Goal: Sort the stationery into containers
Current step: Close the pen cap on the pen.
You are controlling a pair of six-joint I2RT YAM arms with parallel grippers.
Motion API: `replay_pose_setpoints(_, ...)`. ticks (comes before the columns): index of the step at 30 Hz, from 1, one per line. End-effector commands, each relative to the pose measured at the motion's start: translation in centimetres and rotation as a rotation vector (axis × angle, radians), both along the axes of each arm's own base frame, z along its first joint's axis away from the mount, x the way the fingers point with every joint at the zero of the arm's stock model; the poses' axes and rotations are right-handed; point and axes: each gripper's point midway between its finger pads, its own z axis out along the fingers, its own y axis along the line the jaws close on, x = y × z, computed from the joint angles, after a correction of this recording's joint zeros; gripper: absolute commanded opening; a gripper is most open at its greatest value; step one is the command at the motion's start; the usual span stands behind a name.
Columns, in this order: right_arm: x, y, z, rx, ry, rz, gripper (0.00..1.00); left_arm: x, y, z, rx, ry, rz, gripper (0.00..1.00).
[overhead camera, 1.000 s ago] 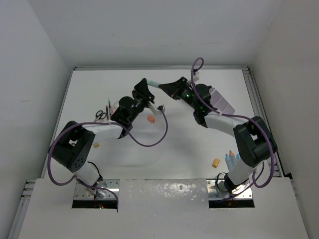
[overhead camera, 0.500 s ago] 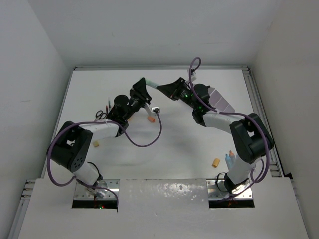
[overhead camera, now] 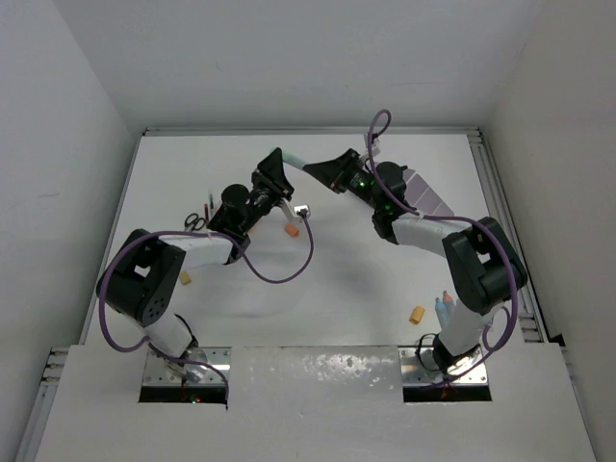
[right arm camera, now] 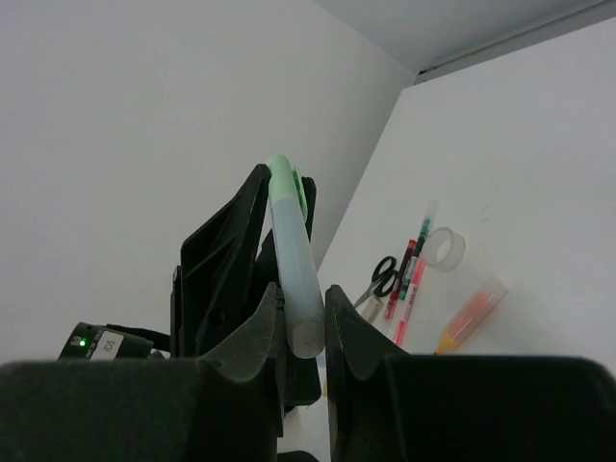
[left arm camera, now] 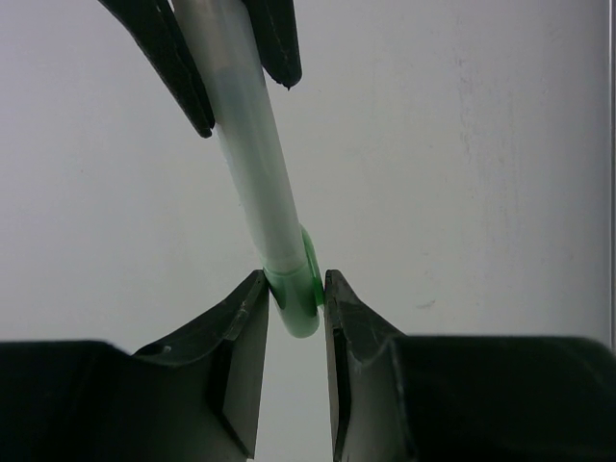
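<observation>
**A:** Entry one: pale-green pen (left arm camera: 245, 164). Where is it?

**B:** It is in the air, spanning the gap between the two grippers. The left gripper (left arm camera: 294, 289) has its fingers clamped on the darker green cap end. The right gripper (right arm camera: 303, 310) has its fingers clamped on the plain end. Each wrist view shows the other gripper's black fingers at the pen's far end.

**A:** Any change from a second ago?

**B:** Only a slight one. In the top view the pen sits almost where it was, with both grips as before. The left forearm has shifted only a little. The loop of the purple cable (overhead camera: 289, 277) has drawn in with it. The right arm has barely shifted.

**A:** Entry two: white organiser (overhead camera: 430, 199).

**B:** It is just behind the right gripper's wrist, partly hidden by that arm. The pen is on the opposite side of that gripper, apart from the organiser.

**A:** Any loose stock by the left gripper?

**B:** An orange eraser (overhead camera: 289, 230) lies on the table (overhead camera: 366, 279), just to the near side of the left gripper. It has not moved.

**A:** And beyond the right gripper's fingers?

**B:** The right wrist view shows a tape ring (right arm camera: 445, 247), scissors (right arm camera: 383, 274), red pens (right arm camera: 406, 269) and an orange pencil (right arm camera: 472, 316). They lie close together on the table past the left gripper.

**A:** Anything else?

**B:** A second orange eraser (overhead camera: 417, 314) and the blue-capped bottles (overhead camera: 445, 306) lie beside the right arm's base. Both are well apart from either gripper and have not moved.
</observation>
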Motion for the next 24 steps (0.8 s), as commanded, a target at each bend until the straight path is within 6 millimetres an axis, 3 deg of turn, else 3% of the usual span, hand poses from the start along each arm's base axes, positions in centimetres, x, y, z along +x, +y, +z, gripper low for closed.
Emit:
replay_pose_setpoints(1,0.1,0.9,2.4,0.059,-0.069,0.009,0.00,-4.7,-7.8,2.5,0.088,-0.167,-0.336,0.12)
replay_pose_setpoints(5,0.4,0.2,2.2,0.073,-0.050,-0.019,0.00,-4.0,-7.4,2.8,0.072,-0.167,-0.297,0.21)
replay_pose_setpoints(18,0.9,-0.6,2.3,0.134,-0.023,-0.033,0.00,-3.2,-6.8,3.4,0.032,-0.183,-0.222,0.35)
replay_pose_setpoints(24,1.4,-1.5,2.0,0.129,-0.014,-0.064,0.00,-3.1,-6.6,4.2,-0.016,-0.185,-0.193,0.51)
